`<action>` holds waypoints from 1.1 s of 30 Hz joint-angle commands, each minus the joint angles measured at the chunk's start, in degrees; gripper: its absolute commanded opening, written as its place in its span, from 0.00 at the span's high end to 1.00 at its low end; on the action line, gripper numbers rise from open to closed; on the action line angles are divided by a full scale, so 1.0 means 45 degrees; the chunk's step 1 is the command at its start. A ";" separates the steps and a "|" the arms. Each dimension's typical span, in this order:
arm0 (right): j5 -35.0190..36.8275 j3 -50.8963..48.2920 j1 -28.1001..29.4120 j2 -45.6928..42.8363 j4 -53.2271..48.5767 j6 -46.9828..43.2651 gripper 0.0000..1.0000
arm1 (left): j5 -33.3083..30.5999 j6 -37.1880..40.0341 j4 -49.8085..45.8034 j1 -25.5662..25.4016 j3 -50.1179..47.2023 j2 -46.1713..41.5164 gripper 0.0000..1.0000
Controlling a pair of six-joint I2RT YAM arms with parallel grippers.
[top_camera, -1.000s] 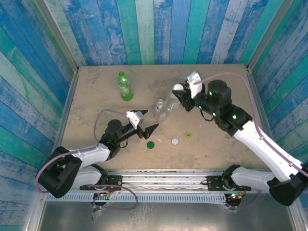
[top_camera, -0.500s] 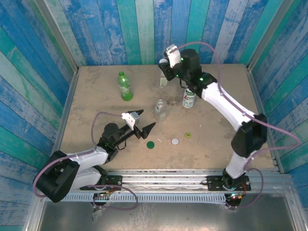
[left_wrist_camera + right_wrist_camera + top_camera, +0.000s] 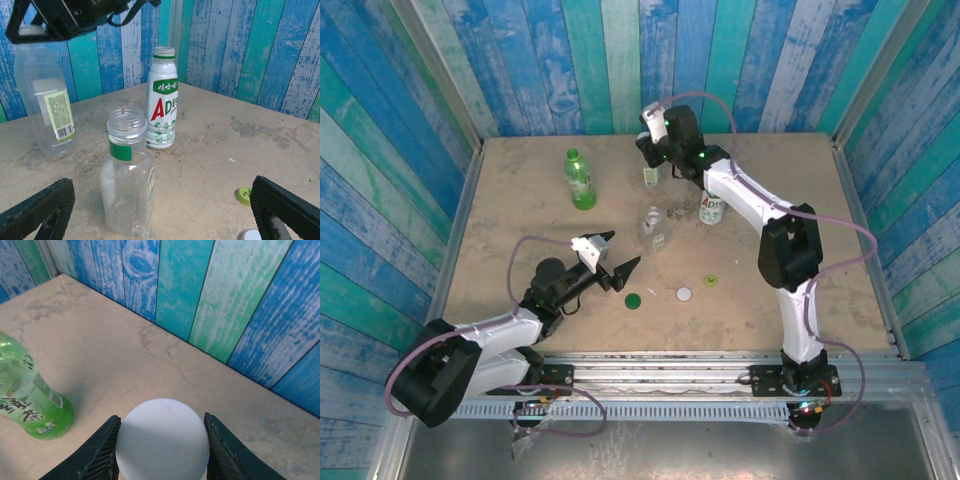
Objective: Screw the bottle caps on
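Now the white cap sits clamped between the right gripper's fingers, swung from mid-table to the far wall; the left gripper gapes.

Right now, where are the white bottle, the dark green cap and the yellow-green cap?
white bottle (image 3: 163,119): left wrist view, on its label.
dark green cap (image 3: 633,300): top view, on its middle.
yellow-green cap (image 3: 710,281): top view, on its middle.

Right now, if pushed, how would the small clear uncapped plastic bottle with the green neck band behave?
The uncapped clear bottle looks empty, so probably light and easy to tip, being taller than its base. Its thin see-through wall likely dents under a squeeze.
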 commanded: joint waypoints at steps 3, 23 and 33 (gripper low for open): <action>-0.0268 0.0188 -0.0155 0.0436 -0.0246 0.0563 0.67 | -0.0194 0.0152 -0.0155 0.0059 -0.0083 -0.0437 0.06; -0.0342 -0.1592 -0.0176 -0.2633 -0.0214 0.0044 0.18 | 0.0361 -0.0028 0.0398 0.0060 0.0401 0.0542 0.06; 0.0375 -0.6407 -0.0176 -0.6980 0.0738 0.0220 0.05 | 0.0702 0.0015 0.0415 0.0057 0.1425 0.1596 0.06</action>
